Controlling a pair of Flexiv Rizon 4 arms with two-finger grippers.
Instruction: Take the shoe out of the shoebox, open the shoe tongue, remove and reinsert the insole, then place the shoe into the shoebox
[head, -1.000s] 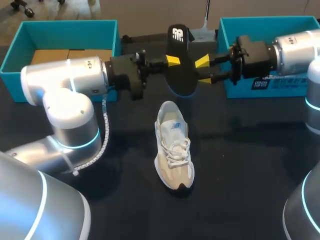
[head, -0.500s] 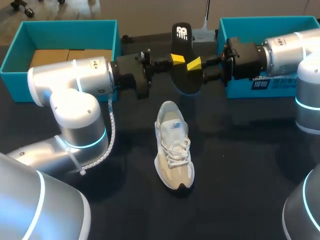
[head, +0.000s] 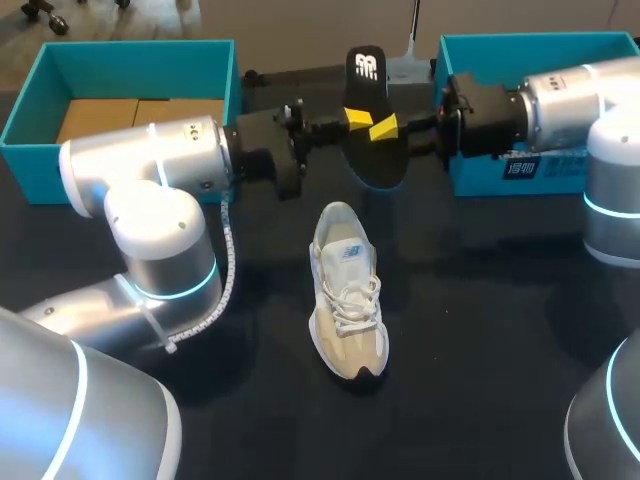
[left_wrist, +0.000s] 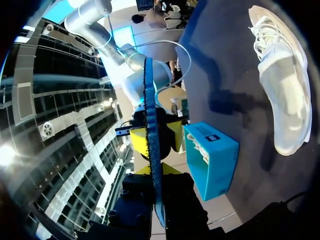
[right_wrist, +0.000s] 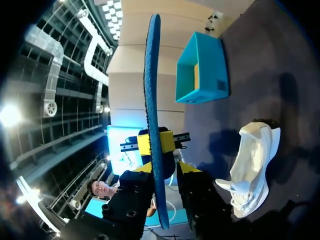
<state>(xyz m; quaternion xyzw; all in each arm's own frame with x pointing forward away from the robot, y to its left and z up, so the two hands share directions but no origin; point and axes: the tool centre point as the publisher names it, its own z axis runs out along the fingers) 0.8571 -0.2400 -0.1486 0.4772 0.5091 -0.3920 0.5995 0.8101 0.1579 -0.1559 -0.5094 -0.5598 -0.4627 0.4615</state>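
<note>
Insole (head: 375, 160) upright beyond the shoe (head: 346, 290), left tool (head: 353, 117) clamped on it, right tool still closing on it.

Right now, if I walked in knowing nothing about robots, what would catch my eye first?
A black insole held in the air above the middle of the table, pinched by the yellow-tipped left gripper from one side, with the right gripper closing on it from the other. Just below it, a white and beige sneaker lies on the dark table, toe towards the robot.
</note>
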